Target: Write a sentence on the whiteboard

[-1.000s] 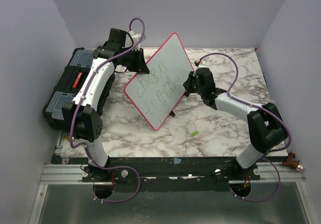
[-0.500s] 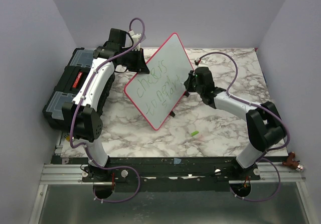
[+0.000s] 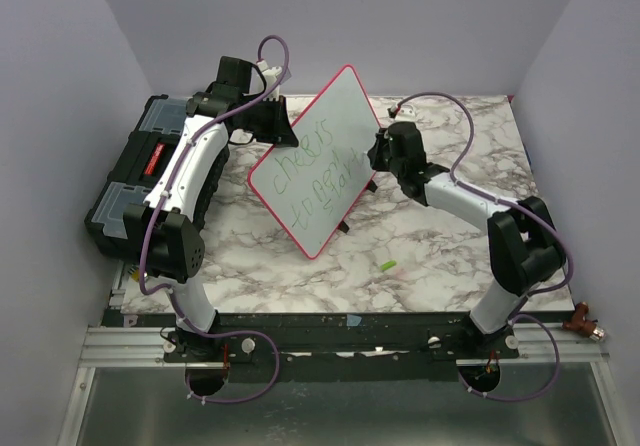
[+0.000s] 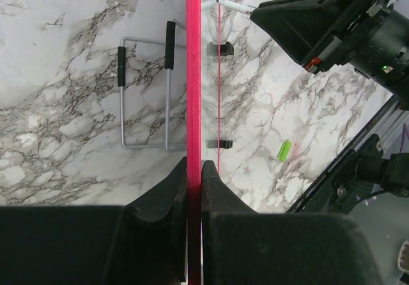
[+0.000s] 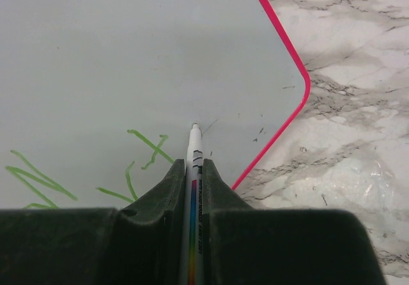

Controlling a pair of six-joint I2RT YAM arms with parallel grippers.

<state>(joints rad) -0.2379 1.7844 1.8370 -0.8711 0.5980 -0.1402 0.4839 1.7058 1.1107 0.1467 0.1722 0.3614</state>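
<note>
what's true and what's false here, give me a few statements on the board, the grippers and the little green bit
1. The left gripper is shut on the rim of the whiteboard. True.
2. The right gripper is open and empty. False: it is shut on a marker.
3. The whiteboard lies flat on the table. False: it stands tilted on edge, held by the left gripper.
4. The whiteboard bears green writing. True.
5. The small green piece lies on the whiteboard. False: it lies on the table, apart from the board.
</note>
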